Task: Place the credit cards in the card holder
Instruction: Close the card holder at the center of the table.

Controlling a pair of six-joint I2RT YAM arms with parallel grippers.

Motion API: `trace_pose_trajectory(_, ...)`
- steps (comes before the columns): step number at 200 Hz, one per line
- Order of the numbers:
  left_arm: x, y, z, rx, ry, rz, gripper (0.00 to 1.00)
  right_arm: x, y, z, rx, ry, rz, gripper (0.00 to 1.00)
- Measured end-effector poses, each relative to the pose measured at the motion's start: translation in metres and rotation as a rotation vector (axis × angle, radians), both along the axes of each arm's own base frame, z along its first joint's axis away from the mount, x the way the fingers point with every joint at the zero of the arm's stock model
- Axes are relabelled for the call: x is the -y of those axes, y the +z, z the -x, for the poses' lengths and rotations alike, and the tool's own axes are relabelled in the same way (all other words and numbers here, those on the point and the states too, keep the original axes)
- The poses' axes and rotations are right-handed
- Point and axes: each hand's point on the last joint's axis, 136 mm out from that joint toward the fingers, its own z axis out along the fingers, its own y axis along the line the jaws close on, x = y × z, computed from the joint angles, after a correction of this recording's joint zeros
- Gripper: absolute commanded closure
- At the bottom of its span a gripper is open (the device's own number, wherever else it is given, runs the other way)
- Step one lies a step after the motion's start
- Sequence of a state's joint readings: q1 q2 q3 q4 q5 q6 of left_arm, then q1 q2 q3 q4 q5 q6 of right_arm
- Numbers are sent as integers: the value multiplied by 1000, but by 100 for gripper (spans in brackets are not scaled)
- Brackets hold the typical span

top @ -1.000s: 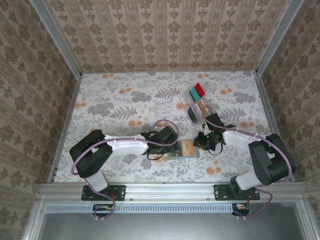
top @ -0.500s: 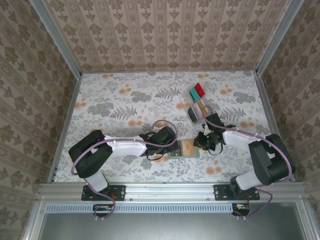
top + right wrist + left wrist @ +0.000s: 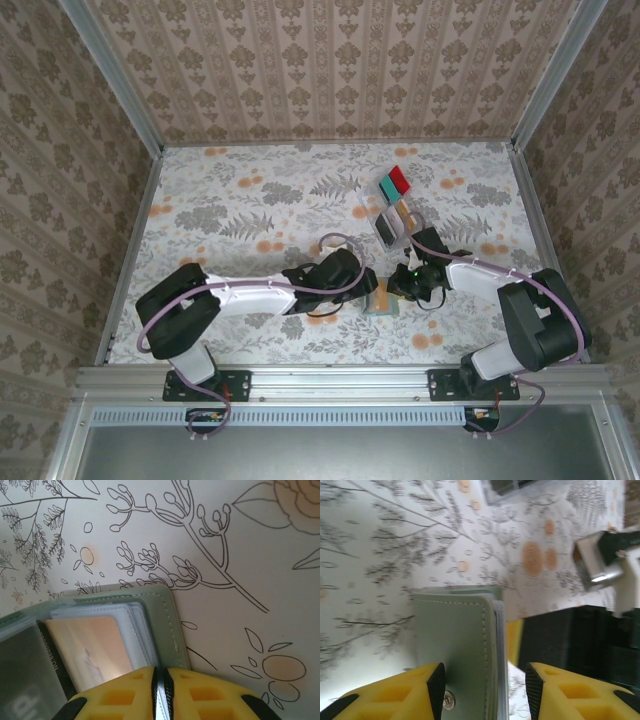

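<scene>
Working on the card holder (image 3: 383,302) looks like your step in hand. It lies near the front edge of the table (image 3: 250,210), between the two grippers. The right wrist view shows a tan card (image 3: 90,650) already seated in one of its clear sleeves. Other credit cards (image 3: 399,180) wait in and beside the clear tray (image 3: 415,222), well apart from the holder, so I judge the task only partly done.

Your left gripper (image 3: 482,687) reaches in low from the left, jaws wide and straddling the holder's grey-green cover; contact is unclear. Your right gripper (image 3: 160,690) sits at the holder's edge with fingers pressed almost together, and you cannot tell whether they pinch a sleeve.

Next, you likely need that cover swung over by the left gripper to fold the holder shut.
</scene>
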State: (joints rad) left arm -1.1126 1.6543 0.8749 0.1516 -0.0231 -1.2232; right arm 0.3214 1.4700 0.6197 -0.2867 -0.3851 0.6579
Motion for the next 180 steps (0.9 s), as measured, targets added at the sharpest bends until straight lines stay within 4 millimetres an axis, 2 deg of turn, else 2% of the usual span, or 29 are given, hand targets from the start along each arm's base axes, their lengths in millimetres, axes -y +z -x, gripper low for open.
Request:
trace_pose_trajectory(33,18,7,0,-3,-27,39,51,0,1,0,4,0,-1,82)
trace_pose_trajectory(65,32,-13,0,-45,-41,50,53,2,5,1,18,-1,12,80)
trace_pose_trajectory(94,40,-30,2,-81,-50,67,53,16,21,7,49,-22,78,76)
trace_pose_trajectory(132,45,-27,3,-89,-53,97,51,44,48,4,124,-73,178,72)
trace_pose_trajectory(157,46,-26,2,-88,-54,100,51,59,48,7,115,-95,224,70)
trace_pose_trajectory(180,46,-26,3,-89,-55,101,51,60,42,11,87,-83,236,70)
